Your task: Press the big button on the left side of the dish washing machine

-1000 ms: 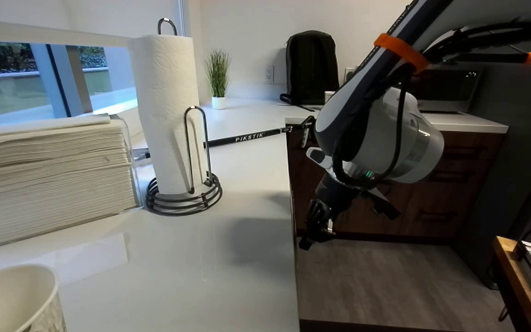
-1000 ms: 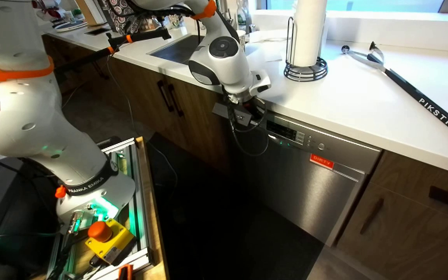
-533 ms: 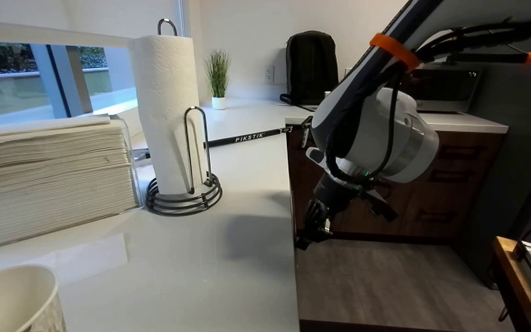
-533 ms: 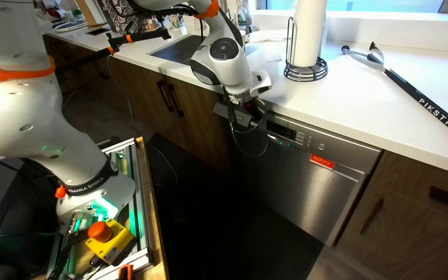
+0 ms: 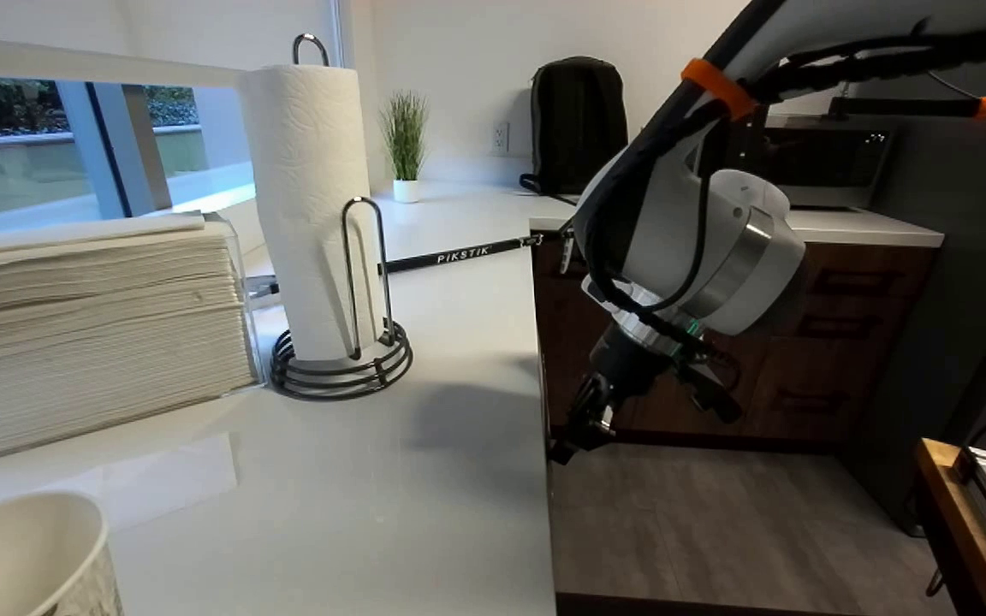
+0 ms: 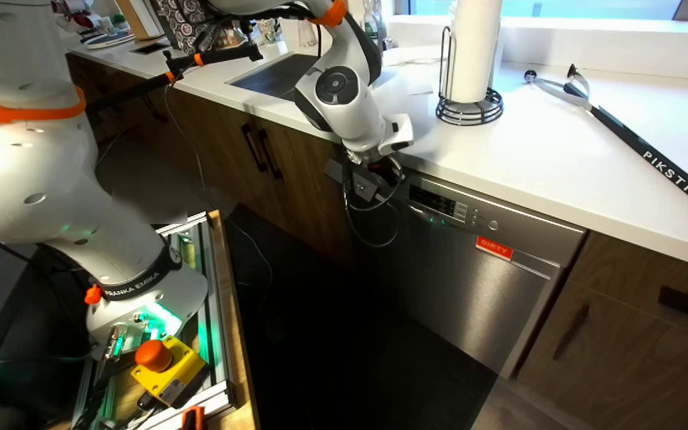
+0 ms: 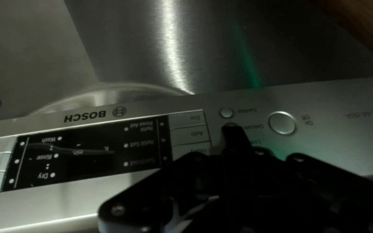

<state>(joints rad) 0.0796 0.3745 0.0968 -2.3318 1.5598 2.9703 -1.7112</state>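
The dishwasher [image 6: 457, 286] is a steel-fronted machine under the counter. In the wrist view, which stands upside down, its control panel [image 7: 329, 129] crosses the picture. The big round On/Off button [image 7: 282, 123] lies to the right of the fingertips there. In an exterior view the arm hides that button. My gripper [image 7: 232, 129] is shut and empty, its dark tips together over the small Delicate button between the labelled keys and the big button. Whether they touch the panel I cannot tell. The gripper also shows in an exterior view [image 5: 560, 453], close to the counter's front edge.
The white counter [image 5: 424, 530] overhangs the dishwasher front. A paper towel roll [image 5: 309, 214] and a black PIKSTIK grabber [image 6: 648, 155] lie on it. A red DIRTY sign [image 6: 494, 247] is on the dishwasher door. A cable [image 6: 353, 227] loops below the wrist.
The gripper tips have stayed in place at the dishwasher front. The wrist has tilted, and the forearm has shifted toward the counter. The gripper stays shut.
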